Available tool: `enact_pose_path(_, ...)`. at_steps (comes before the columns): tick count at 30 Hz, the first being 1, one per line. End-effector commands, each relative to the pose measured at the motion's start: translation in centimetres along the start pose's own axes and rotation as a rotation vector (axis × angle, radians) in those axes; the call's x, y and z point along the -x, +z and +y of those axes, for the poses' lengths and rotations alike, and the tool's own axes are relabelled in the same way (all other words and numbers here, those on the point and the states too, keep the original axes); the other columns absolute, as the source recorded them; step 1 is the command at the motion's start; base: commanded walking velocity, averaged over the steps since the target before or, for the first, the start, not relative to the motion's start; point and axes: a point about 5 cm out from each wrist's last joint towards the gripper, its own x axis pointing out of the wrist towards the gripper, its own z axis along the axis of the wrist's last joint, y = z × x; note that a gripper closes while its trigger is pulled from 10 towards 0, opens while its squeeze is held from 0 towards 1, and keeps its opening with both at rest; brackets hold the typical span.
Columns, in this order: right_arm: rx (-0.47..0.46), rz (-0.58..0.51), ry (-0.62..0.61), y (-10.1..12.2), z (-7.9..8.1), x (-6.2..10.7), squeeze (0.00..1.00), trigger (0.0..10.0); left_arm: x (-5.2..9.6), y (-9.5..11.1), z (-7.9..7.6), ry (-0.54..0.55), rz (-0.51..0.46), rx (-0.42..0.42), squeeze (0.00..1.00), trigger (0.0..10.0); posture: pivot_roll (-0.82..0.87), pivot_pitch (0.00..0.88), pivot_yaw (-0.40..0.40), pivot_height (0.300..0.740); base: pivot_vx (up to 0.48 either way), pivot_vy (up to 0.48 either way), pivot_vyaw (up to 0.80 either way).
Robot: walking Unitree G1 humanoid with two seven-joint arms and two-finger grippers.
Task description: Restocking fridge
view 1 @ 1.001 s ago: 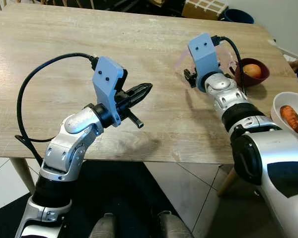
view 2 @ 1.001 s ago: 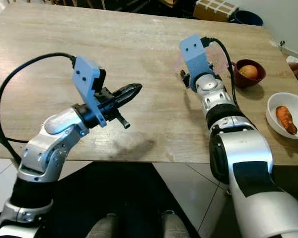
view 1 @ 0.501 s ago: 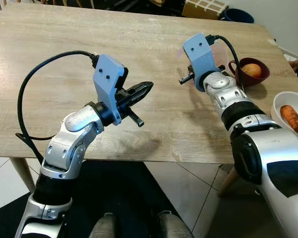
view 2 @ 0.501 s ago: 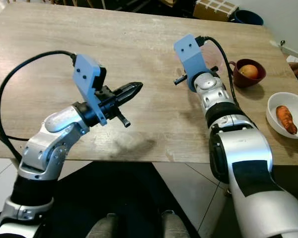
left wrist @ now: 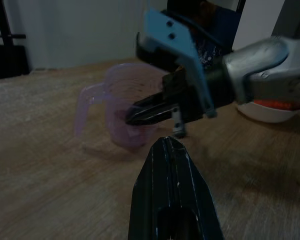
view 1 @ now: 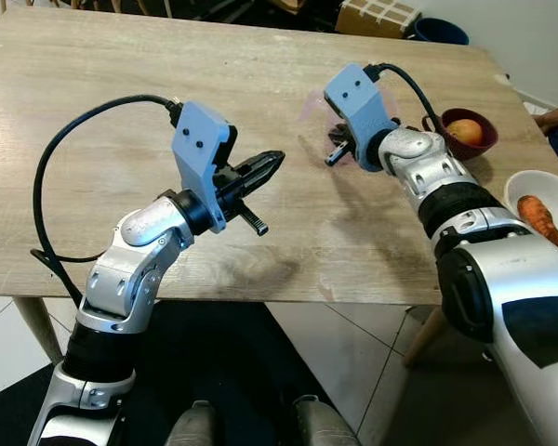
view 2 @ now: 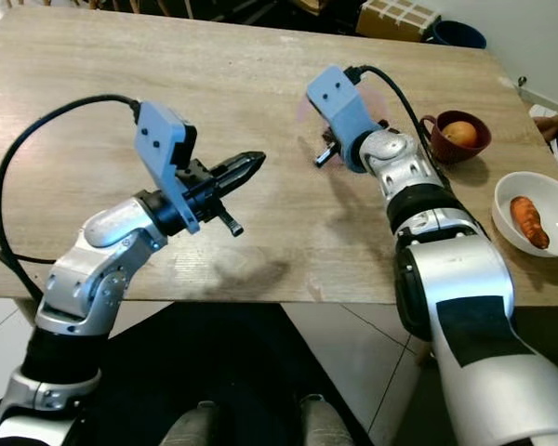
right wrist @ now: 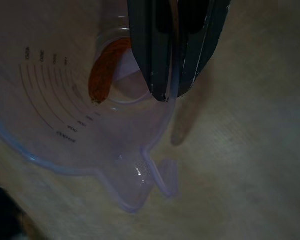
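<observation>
The measuring jug point(view 1: 318, 104) is mostly hidden behind the right end effector point(view 1: 335, 153), apparently gripping its rim.

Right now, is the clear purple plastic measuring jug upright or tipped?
Upright: the clear purple plastic measuring jug stands on its base on the wooden table, the right gripper at its rim.

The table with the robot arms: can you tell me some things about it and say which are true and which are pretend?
1. A brown bowl holds a round orange fruit. True.
2. The white bowl holds a banana. False: it holds a carrot.
3. The right gripper has its fingers at a clear purple measuring cup. True.
4. The measuring cup lies tipped over on the wooden table. False: it stands upright.
5. The left gripper holds a spoon. False: it is shut and holds nothing.
</observation>
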Motion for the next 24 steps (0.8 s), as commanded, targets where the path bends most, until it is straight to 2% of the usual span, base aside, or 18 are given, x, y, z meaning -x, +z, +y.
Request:
enact_pose_path(1,-0.008,0.061,0.104,-1.5,0.9,0.0,0.0,0.0,-0.1,-0.6,-0.4,-0.023,0.0,0.014,0.0,10.0,0.0,0.199,-0.092,0.707,0.0,0.0,0.0)
enact_pose_path(12,0.018,0.049,0.311,-1.7,0.8,1.1,0.0,0.0,-0.2,-0.8,-0.7,-0.043,0.0,0.008,0.0,10.0,-0.02,0.184,-0.085,0.707,0.0,0.0,0.0)
enact_pose_path(22,0.011,0.04,0.333,-1.6,0.8,1.2,0.0,0.0,-0.2,-0.8,-0.7,-0.044,-0.001,0.008,0.0,10.0,-0.02,0.185,-0.085,0.707,0.0,0.0,0.0)
enact_pose_path(23,0.007,0.029,0.352,-1.5,0.8,1.3,0.0,0.0,-0.2,-0.8,-0.6,-0.044,-0.002,0.009,0.0,10.0,-0.02,0.185,-0.085,0.707,0.0,0.0,0.0)
enact_pose_path(24,0.04,0.018,0.461,-1.0,0.8,1.7,0.0,0.0,-0.2,-0.8,-0.7,-0.046,-0.004,0.01,0.0,10.0,-0.02,0.188,-0.094,0.707,0.0,0.0,0.0)
